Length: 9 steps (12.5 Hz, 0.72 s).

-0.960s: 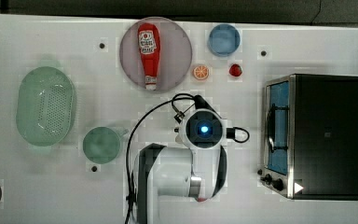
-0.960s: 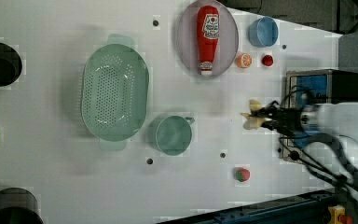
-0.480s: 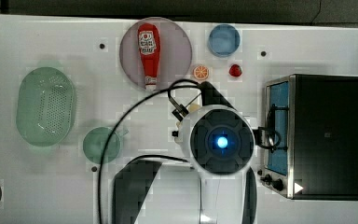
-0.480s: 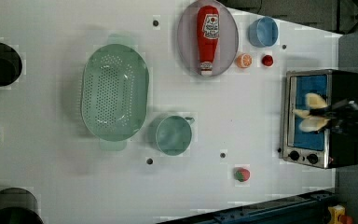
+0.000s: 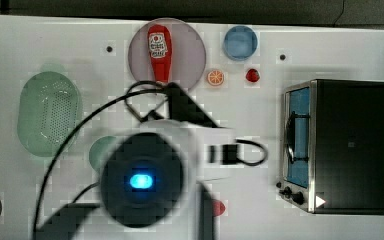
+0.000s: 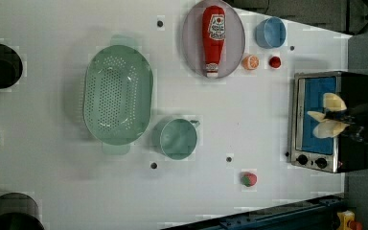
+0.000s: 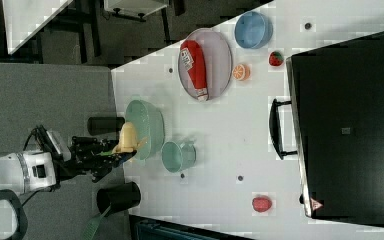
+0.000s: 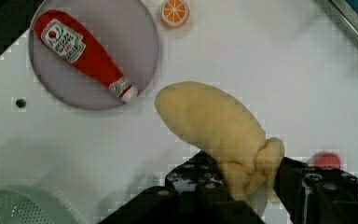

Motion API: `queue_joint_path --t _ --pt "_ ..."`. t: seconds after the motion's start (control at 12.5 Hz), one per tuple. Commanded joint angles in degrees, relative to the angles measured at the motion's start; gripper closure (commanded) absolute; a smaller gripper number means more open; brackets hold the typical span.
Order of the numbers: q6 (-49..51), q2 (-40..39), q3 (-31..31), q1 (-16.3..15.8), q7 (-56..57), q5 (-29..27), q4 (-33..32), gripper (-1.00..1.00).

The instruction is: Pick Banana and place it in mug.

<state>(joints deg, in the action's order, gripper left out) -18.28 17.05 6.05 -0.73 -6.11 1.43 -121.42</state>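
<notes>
Since a second ago the arm has risen far toward the top camera, so its blue-lit wrist now looms large in the top view, and in the left view the banana [image 6: 329, 120] has travelled from the open desk [image 6: 249, 124] beside the mug [image 6: 178, 139] to a spot in front of the toaster oven [image 6: 326, 122], high above the surface. The hand [image 8: 254, 186] is closed on the banana's lower end, with the pale-yellow body sticking out past the fingers in the wrist view. The pick looks done and the carry is in hand.

Next the hand needs to travel sideways until it hangs over the mug, which stands upright just beside the green basket [image 6: 117, 93], then lower and let go; the banana looks narrower than the mug's mouth, so centring matters more than turning.

In the top view the arm covers most of the mug [image 5: 100, 150], leaving a teal sliver beside the basket [image 5: 47, 120]. The right view puts the banana [image 7: 128, 138] in front of the basket, which is only perspective. The banana sits high above the desk
</notes>
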Motion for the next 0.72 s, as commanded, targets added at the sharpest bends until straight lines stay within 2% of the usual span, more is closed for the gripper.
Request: queue_joint_path --t 0.08,0.4,0.72 --pt "2.47 -2.36 7.78 -2.1 -10.87 -2.67 -0.59 0.32" --pt "0.85 -4.95 15.22 -2.35 -19.78 -8.78 -1.6 0.32" --pt "-11.56 -9.72 19.76 -2.37 -28.33 -8.97 -7.25 0.32"
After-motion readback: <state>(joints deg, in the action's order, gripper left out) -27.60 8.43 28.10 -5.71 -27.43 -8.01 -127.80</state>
